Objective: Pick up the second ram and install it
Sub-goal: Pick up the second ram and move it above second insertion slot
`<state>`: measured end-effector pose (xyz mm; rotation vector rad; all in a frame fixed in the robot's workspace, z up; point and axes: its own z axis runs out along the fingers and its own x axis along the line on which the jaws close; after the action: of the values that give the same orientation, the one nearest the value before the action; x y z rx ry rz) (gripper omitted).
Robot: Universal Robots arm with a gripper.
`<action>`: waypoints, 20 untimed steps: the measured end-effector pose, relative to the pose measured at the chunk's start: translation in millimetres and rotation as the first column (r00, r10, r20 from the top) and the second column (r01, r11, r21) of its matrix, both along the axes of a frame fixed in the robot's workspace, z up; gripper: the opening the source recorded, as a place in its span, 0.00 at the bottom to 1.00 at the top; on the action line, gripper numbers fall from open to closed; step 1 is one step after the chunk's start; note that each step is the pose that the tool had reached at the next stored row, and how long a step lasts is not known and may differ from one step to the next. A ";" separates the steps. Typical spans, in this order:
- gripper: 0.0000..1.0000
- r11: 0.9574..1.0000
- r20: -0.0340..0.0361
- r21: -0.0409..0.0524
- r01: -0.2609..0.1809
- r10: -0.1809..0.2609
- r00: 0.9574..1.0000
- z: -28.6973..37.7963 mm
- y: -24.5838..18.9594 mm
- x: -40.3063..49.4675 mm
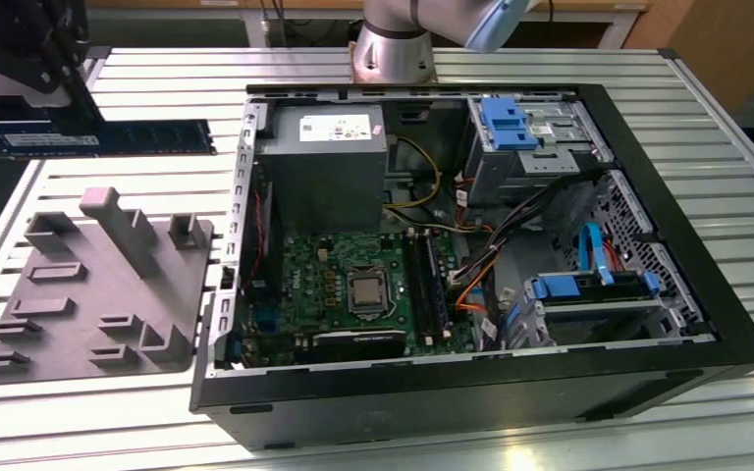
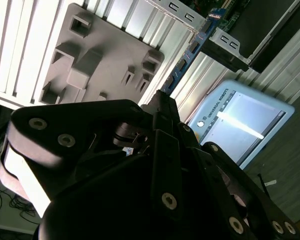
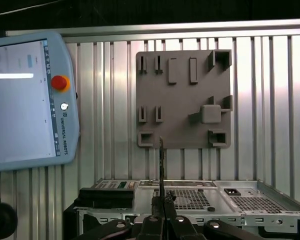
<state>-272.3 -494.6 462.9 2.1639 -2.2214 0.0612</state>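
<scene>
Currently: gripper (image 1: 82,118) clenched on ram (image 1: 141,137), held clear of tray (image 1: 89,285); pickup done, install in mobo slot (image 1: 427,285) outstanding.

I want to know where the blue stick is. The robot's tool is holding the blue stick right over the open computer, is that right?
Not quite. The tool does hold the blue stick, but not over the open computer. The exterior view shows the stick off to the side of the computer, at that view's left, up near the grey tray.
</scene>
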 end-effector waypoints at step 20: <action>0.12 1.000 0.000 0.000 0.000 0.000 1.000 -4.9 0.0 38.1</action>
<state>-234.1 -494.6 458.0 2.1639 -2.2214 0.0611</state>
